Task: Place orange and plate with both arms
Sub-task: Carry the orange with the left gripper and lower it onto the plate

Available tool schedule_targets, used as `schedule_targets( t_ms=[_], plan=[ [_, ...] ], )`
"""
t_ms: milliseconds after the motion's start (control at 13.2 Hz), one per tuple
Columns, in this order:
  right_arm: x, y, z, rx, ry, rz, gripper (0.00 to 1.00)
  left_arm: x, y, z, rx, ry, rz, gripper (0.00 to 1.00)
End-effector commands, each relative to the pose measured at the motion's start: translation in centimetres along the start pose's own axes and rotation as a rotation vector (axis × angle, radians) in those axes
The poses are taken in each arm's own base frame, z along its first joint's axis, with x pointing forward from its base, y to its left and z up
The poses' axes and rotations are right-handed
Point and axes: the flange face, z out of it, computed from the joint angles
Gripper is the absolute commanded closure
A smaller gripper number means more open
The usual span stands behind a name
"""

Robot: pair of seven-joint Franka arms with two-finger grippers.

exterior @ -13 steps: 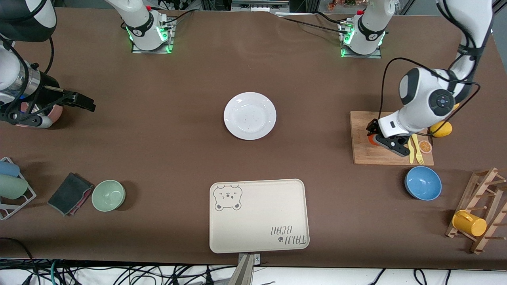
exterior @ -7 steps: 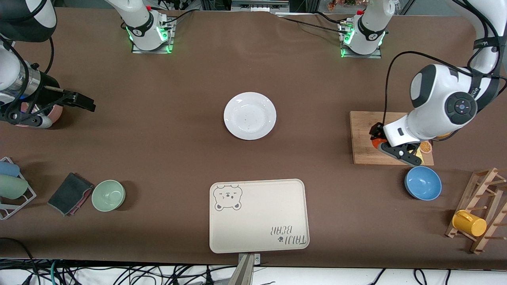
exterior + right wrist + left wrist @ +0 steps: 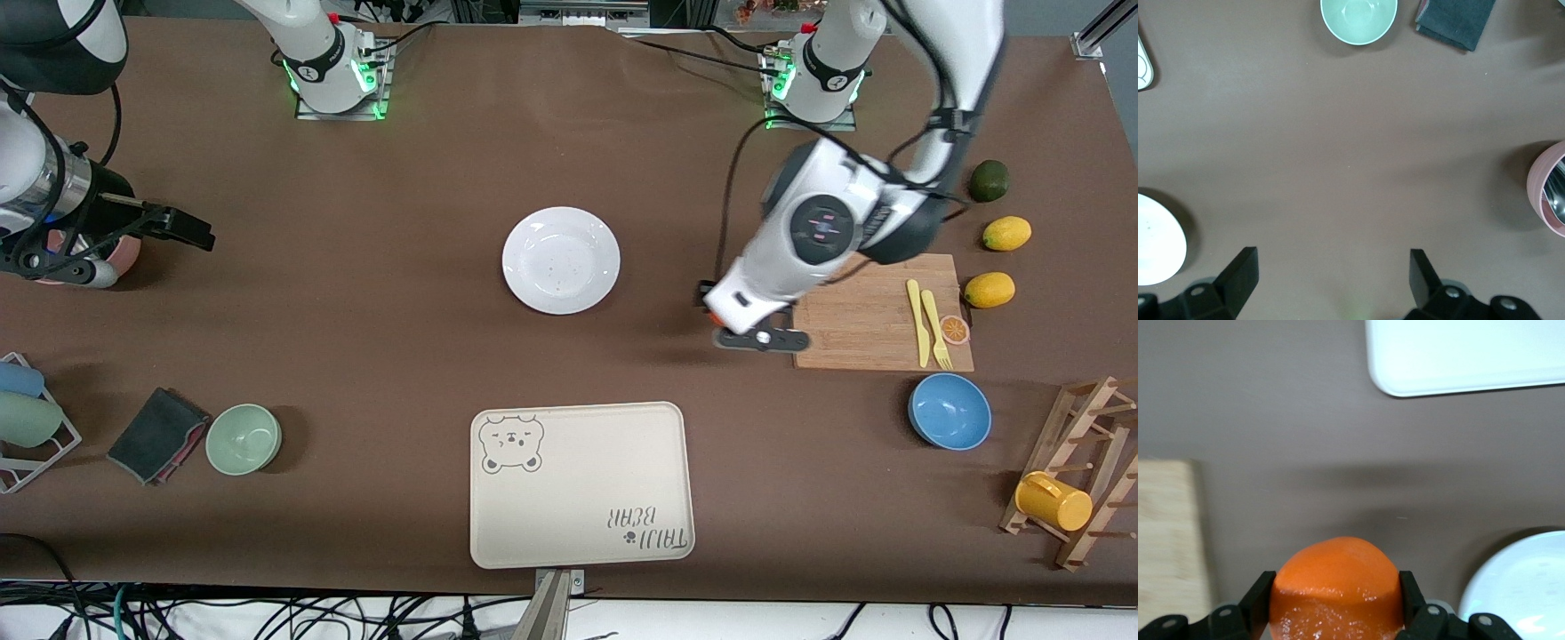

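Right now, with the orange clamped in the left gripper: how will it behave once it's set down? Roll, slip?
The orange looks round with no flat side, so it would probably roll if released on bare table. Its skin is glossy between the left gripper fingers, so it may be a bit slippery. Released inside the plate, the raised rim should likely hold it.

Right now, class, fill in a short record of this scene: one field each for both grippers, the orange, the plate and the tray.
left gripper: shut on the orange, over bare table between plate and cutting board
right gripper: open, empty, waiting over the right arm's end of the table
orange: held between the left fingers, off the table
plate: white, empty, mid-table
tray: cream, bear drawing, empty, nearer the front camera than the plate
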Motion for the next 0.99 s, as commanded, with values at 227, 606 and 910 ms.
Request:
schedule_targets(
  t_ms=[227,606,910],
  plan=[
    [-0.2,0.0,-0.2,0.014,-0.008,-0.01,0.0,-3.6,10.0,3.1,-0.177,-0.138,-0.128,0.78],
    [-0.2,0.0,-0.2,0.014,-0.008,-0.01,0.0,-6.8,17.3,10.8,-0.222,-0.097,-0.193,0.77],
    [-0.2,0.0,-0.2,0.014,-0.008,-0.01,0.0,-7.7,18.1,13.9,-0.204,-0.119,-0.192,0.66]
  ],
)
